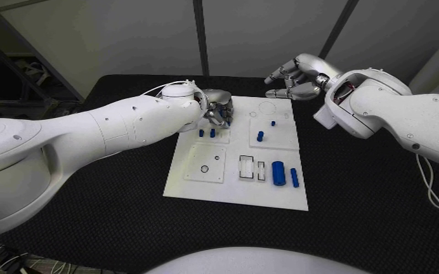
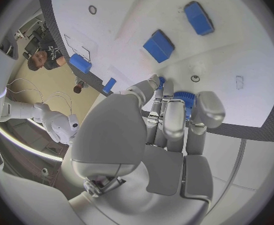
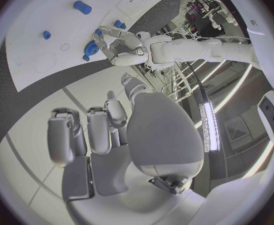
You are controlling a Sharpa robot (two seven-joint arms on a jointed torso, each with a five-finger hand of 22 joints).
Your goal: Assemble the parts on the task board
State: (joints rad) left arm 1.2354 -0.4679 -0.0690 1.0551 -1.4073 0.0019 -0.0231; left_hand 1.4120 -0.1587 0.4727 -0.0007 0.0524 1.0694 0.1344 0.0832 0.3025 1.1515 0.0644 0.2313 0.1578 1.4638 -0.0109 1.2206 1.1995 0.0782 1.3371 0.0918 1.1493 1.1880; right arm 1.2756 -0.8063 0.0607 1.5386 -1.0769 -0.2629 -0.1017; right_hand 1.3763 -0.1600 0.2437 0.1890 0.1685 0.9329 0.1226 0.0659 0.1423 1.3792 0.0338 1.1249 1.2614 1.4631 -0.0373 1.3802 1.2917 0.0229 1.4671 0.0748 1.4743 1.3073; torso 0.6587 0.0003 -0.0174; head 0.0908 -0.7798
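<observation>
1. The left hand (image 1: 214, 108) is hanging over the far-left corner of the white board (image 1: 196, 185), fingers curled down. In the left wrist view its fingertips (image 2: 172, 116) are closing round a small blue ribbed wheel (image 2: 184, 98), so the hand is grasping that part.
2. Key relation: the wheel is sitting right under the left hand, at the fingertips. Judging by this, the coming move belongs to the left arm, which is much the nearer; the wheel's mating spot cannot be told from these pictures.
3. Just near of the hand, two short blue pegs (image 1: 207, 133) are standing upright side by side. They are lying close beside the hand's path and could be knocked if it is dragging low.
4. The right hand (image 1: 297, 78) is hovering beyond the far-right edge of the board, above the black table (image 1: 366, 191), fingers loosely curled with nothing in them, so relaxed rather than grasping.
5. Right of the pegs, a small blue pin (image 1: 273, 123) and a blue peg (image 1: 260, 137) are standing in a raised square plate.
6. At the near-right of the board a thick blue cylinder (image 1: 278, 174) and a thin blue rod (image 1: 294, 177) are lying side by side, long axes running near to far, well apart from both hands.
</observation>
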